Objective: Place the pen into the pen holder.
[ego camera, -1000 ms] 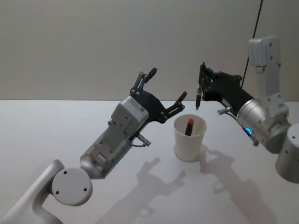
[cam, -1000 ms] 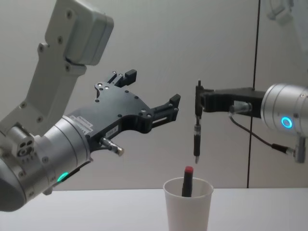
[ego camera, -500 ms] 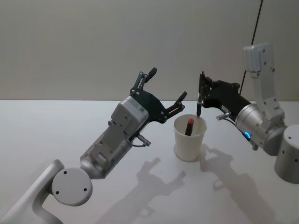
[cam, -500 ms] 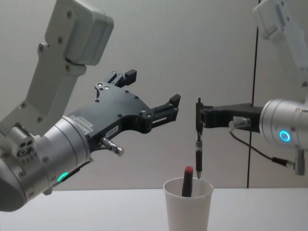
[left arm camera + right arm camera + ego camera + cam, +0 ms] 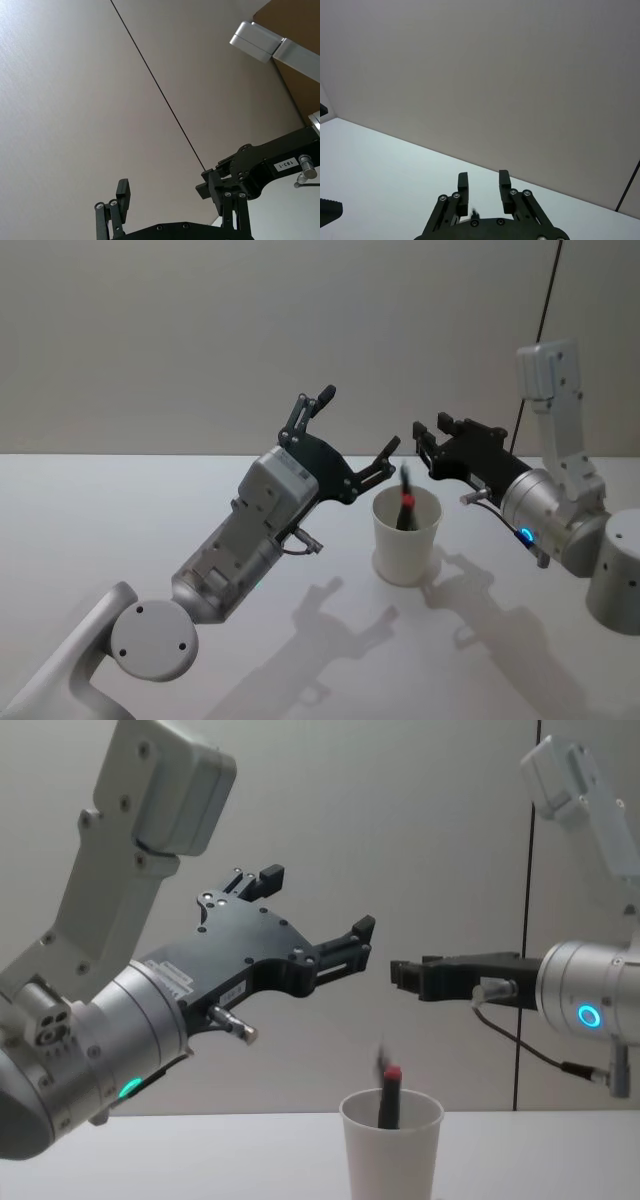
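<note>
Head view | right pincer (image 5: 427, 436) spread, holding nothing, above the cup's (image 5: 405, 540) 1 o'clock rim | pen (image 5: 406, 502) blurred, inside cup beside red-capped pen (image 5: 390, 1095) | left pincer (image 5: 355, 430) spread wide, empty, at cup's 10 o'clock | cup on counter (image 5: 120, 510)

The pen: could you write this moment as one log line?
pen: dropping into pen holder, blurred | right end effector: open above holder | left end effector: open, idle
</note>
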`<control>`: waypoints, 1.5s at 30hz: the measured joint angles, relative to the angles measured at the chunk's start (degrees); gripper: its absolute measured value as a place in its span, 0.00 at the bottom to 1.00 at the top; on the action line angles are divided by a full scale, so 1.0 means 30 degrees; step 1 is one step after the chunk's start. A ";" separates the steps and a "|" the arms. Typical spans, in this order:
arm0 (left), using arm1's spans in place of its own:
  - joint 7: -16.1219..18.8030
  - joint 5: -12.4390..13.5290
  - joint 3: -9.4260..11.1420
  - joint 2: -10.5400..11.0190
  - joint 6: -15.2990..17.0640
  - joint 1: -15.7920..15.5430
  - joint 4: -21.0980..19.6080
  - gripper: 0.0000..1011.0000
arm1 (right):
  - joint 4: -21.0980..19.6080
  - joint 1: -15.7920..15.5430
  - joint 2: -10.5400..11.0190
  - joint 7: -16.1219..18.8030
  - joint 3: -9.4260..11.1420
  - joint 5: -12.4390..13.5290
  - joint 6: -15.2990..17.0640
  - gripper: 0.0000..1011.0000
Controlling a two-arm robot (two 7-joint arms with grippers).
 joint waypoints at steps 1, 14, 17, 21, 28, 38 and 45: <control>-0.0001 0.0000 0.0000 0.0000 0.0000 -0.0001 0.0000 0.99 | 0.0000 0.0000 0.0000 0.0000 0.0000 0.0000 0.0000 0.31; 0.0001 0.0000 0.0001 0.0001 0.0000 0.0000 0.0000 0.99 | 0.0048 -0.0015 0.0049 0.0061 0.0045 0.0214 0.0060 0.75; 0.0000 0.0000 0.0001 0.0001 -0.0001 0.0000 0.0000 0.99 | 0.0048 -0.0021 0.0056 0.0061 0.0052 0.0248 0.0067 0.83; 0.0000 0.0000 0.0001 0.0000 0.0000 0.0000 0.0000 0.99 | 0.0048 -0.0027 0.0064 0.0060 0.0061 0.0279 0.0077 0.93; 0.0000 0.0000 0.0001 0.0000 0.0000 -0.0001 0.0001 0.99 | 0.0047 -0.0038 0.0072 0.0057 0.0071 0.0310 0.0087 0.99; 0.0000 0.0000 0.0001 0.0000 -0.0001 0.0000 0.0000 0.99 | 0.0046 -0.0049 0.0085 0.0058 0.0072 0.0332 0.0087 0.99; 0.0000 0.0000 0.0001 0.0000 -0.0001 0.0000 0.0000 0.99 | 0.0045 -0.0050 0.0086 0.0057 0.0072 0.0344 0.0087 0.99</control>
